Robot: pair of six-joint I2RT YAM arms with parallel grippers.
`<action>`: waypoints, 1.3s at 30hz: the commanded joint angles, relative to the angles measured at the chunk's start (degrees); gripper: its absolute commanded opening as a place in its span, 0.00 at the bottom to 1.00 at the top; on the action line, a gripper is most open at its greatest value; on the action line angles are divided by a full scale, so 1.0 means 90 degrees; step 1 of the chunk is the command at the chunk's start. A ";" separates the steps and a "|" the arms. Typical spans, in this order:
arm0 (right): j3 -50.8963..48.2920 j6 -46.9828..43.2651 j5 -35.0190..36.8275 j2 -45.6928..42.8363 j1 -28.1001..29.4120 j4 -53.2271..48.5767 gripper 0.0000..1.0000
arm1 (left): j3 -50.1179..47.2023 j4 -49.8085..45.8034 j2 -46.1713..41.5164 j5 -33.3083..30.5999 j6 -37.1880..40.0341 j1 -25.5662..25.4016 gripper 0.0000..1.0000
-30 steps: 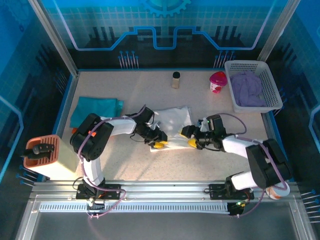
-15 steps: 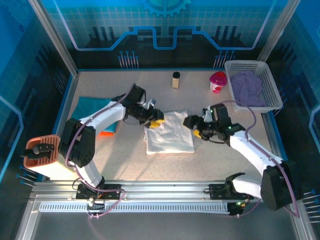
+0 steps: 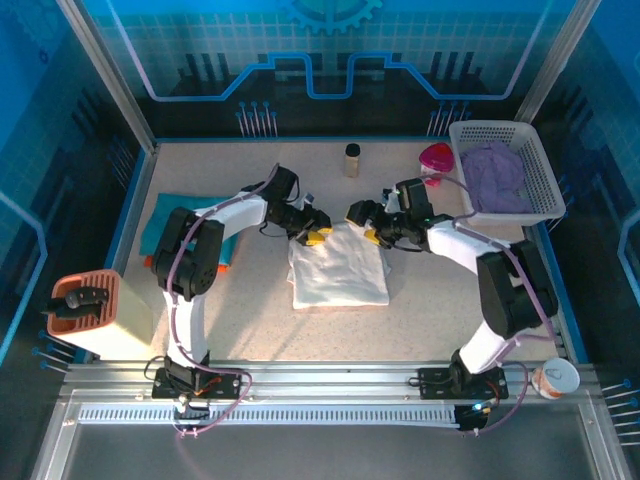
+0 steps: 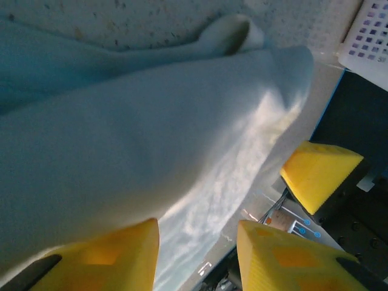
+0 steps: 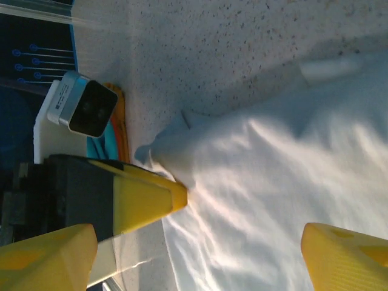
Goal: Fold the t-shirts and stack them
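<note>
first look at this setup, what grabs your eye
The white t-shirt, folded into a rough rectangle in the middle of the table, with the left gripper and the right gripper both open at its far edge, yellow fingertips close together. Next come the teal t-shirt at the left side and the white mesh basket in the far right corner, with purple cloth in it.

The left arm (image 3: 225, 215) and right arm (image 3: 455, 238) are built of white links joined by black joint housings, and a lilac cable (image 3: 172, 300) is run along each. The left gripper (image 3: 314, 232) and right gripper (image 3: 362, 224) are tipped with yellow, wedge-shaped fingertips (image 4: 103, 254).
</note>
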 commanded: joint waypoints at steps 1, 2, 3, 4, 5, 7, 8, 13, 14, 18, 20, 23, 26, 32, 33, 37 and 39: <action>0.0233 0.0197 -0.0179 0.0478 0.0046 0.0968 0.87 | 0.0330 0.0391 0.0253 0.0041 -0.0239 0.0094 0.39; 0.0241 0.0176 -0.0158 0.0601 0.0041 0.1104 0.87 | 0.0355 0.0429 0.0315 0.0034 -0.0227 0.0114 0.39; 0.0258 0.0138 -0.0089 0.0732 0.0027 0.1144 0.87 | 0.0375 0.0466 0.0379 0.0009 -0.0230 0.0149 0.39; 0.0278 0.0095 -0.0047 0.0874 0.0002 0.1136 0.87 | 0.0375 0.0505 0.0441 -0.0003 -0.0263 0.0184 0.39; 0.0295 0.0062 -0.0025 0.0995 -0.0027 0.1158 0.87 | 0.0359 0.0563 0.0503 0.0010 -0.0287 0.0223 0.39; 0.0294 0.0032 0.0027 0.1275 -0.0082 0.1176 0.87 | 0.0276 0.0699 0.0590 0.0015 -0.0345 0.0321 0.39; 0.0277 0.0006 0.0027 0.1383 -0.0107 0.1183 0.86 | 0.0235 0.0750 0.0622 0.0024 -0.0357 0.0369 0.40; 0.0265 -0.0292 0.0347 0.1671 -0.0049 0.0762 0.86 | -0.0136 0.0907 0.0639 -0.0021 -0.0531 0.0681 0.40; 0.0241 -0.0310 0.0377 0.1693 -0.0047 0.0746 0.86 | -0.0192 0.0914 0.0644 -0.0041 -0.0572 0.0742 0.40; 0.0156 -0.0309 0.0357 0.1770 -0.0076 0.0801 0.86 | -0.0445 0.1009 0.0681 -0.0012 -0.0709 0.1018 0.40; 0.0134 -0.0332 0.0367 0.1745 -0.0076 0.0793 0.86 | -0.0558 0.0978 0.0633 0.0012 -0.0655 0.1132 0.40; 0.0099 -0.0330 0.0342 0.1700 -0.0076 0.0785 0.86 | -0.0769 0.0977 0.0461 0.0063 -0.0583 0.1299 0.40; 0.0090 -0.0335 0.0333 0.1664 -0.0073 0.0757 0.86 | -0.0838 0.0758 0.0181 0.0080 -0.0424 0.1411 0.40; 0.0058 -0.0296 0.0308 0.1446 -0.0066 0.0668 0.86 | -0.0870 -0.0558 -0.0849 -0.0593 0.0344 0.1514 0.43; 0.0050 -0.0279 0.0295 0.1389 -0.0066 0.0661 0.86 | -0.0918 -0.0757 -0.1032 -0.0722 0.0431 0.1516 0.44; 0.0119 -0.0294 0.0212 0.1114 -0.0071 0.0532 0.86 | -0.1384 -0.1122 -0.1703 -0.1056 0.0749 0.1498 0.49; 0.0266 -0.0414 0.0166 0.0910 -0.0067 0.0261 0.87 | -0.1649 -0.1333 -0.2025 -0.1351 0.0986 0.1474 0.50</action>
